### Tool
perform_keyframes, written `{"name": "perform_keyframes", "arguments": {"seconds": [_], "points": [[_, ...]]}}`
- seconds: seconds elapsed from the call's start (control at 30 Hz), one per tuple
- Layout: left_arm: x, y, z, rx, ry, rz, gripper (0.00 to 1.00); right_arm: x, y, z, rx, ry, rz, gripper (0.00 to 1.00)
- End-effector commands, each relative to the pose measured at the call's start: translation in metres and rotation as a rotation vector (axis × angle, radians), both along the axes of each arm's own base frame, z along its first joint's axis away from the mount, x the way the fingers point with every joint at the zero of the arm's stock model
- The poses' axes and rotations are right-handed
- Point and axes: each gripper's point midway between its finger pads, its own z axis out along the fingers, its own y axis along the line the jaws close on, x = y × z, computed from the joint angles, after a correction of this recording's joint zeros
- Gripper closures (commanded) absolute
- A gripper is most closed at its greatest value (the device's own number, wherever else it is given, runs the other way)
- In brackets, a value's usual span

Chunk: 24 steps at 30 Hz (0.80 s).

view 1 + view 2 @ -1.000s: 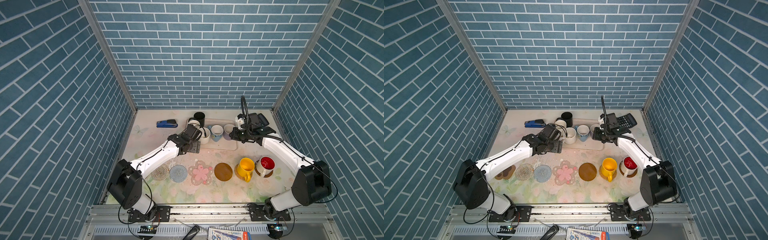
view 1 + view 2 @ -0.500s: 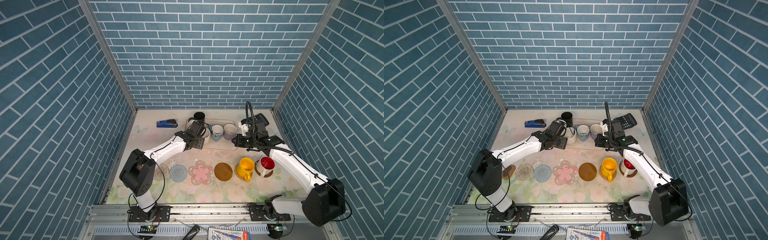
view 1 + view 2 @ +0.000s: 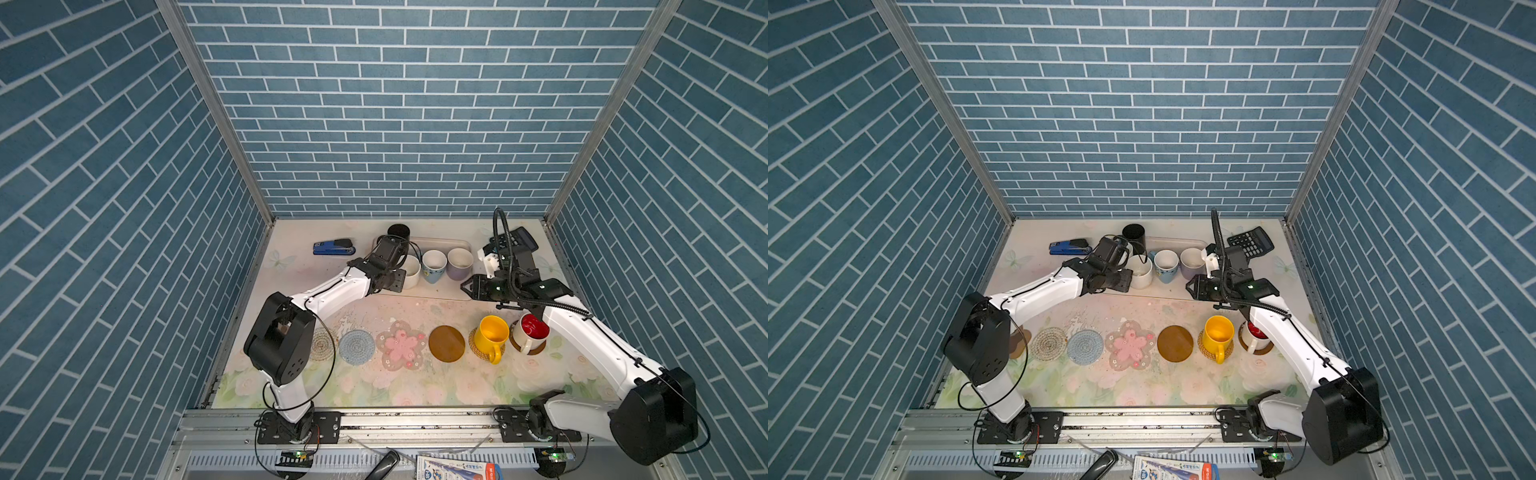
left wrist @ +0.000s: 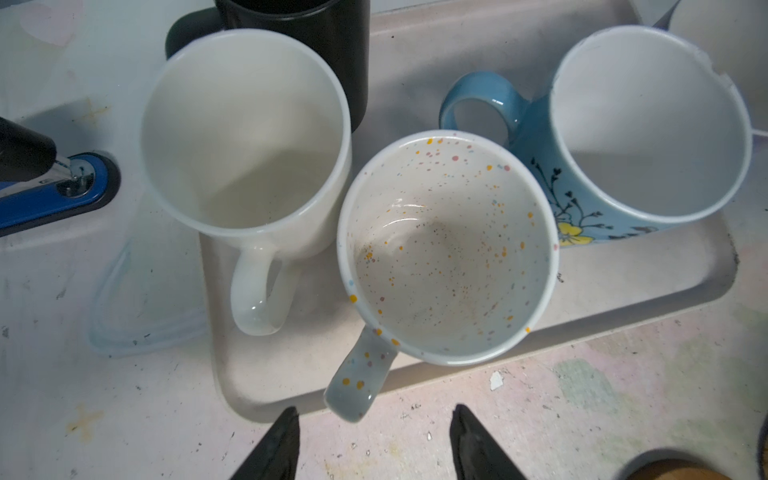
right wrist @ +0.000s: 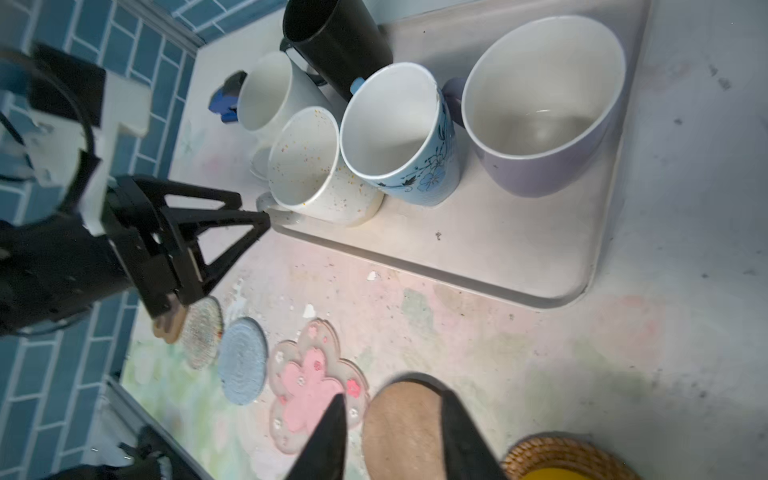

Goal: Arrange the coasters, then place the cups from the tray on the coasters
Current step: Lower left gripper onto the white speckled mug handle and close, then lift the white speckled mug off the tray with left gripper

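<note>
L claw (image 4: 374, 415) part-open, empty, tips just short of the speckled cup's (image 4: 446, 249) handle; judged lined up for a handle pinch. Cup upright at tray's (image 4: 623, 307) near-left corner, axis vertical, handle pointing over near rim twd bench's (image 3: 291, 270) near edge. R claw (image 5: 392, 399) part-open, empty, near tray's near-right corner, above coaster row (image 3: 446, 343); judged clear of L arm's work.

**Two cups on coasters, the others at the tray**

On the tray (image 3: 1179, 240) a white cup (image 3: 1140, 272), a blue flowered cup (image 3: 1166, 266) and a lavender cup (image 3: 1191, 262) stand in a row, with a black cup (image 3: 1133, 237) behind them on the left. The left gripper (image 3: 1128, 279) is just beside the white cup. The right gripper (image 3: 1189, 287) hovers near the lavender cup. In front lie a woven coaster (image 3: 1049, 343), a blue-grey coaster (image 3: 1085, 347), a pink flower coaster (image 3: 1130, 345) and a brown disc (image 3: 1175, 343), all bare. The yellow cup (image 3: 1217, 332) stands on a rattan mat (image 3: 1204, 351). The right arm partly hides the red-lined cup (image 3: 1253, 337) beside it.
</note>
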Motion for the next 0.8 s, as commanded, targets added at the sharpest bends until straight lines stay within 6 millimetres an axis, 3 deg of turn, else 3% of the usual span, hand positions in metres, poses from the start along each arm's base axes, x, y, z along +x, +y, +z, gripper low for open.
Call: {"name": "perform_keyframes", "arguments": {"seconds": [0.0, 0.6, 0.7, 0.77], "points": [[0.005, -0.007, -0.009, -0.006, 0.011, -0.038, 0.43, -0.006, 0.002, 0.005, 0.022, -0.037, 0.025, 0.49], [0.004, -0.020, -0.029, -0.068, 0.052, -0.065, 0.66, -0.005, 0.000, 0.004, 0.007, -0.029, 0.012, 0.46], [0.004, -0.020, -0.033, -0.065, 0.058, -0.066, 0.78, -0.005, -0.001, 0.003, 0.007, -0.027, 0.006, 0.45], [0.004, -0.019, -0.034, -0.059, 0.058, -0.063, 0.84, -0.005, -0.001, 0.004, 0.015, -0.028, 0.001, 0.38]]}}
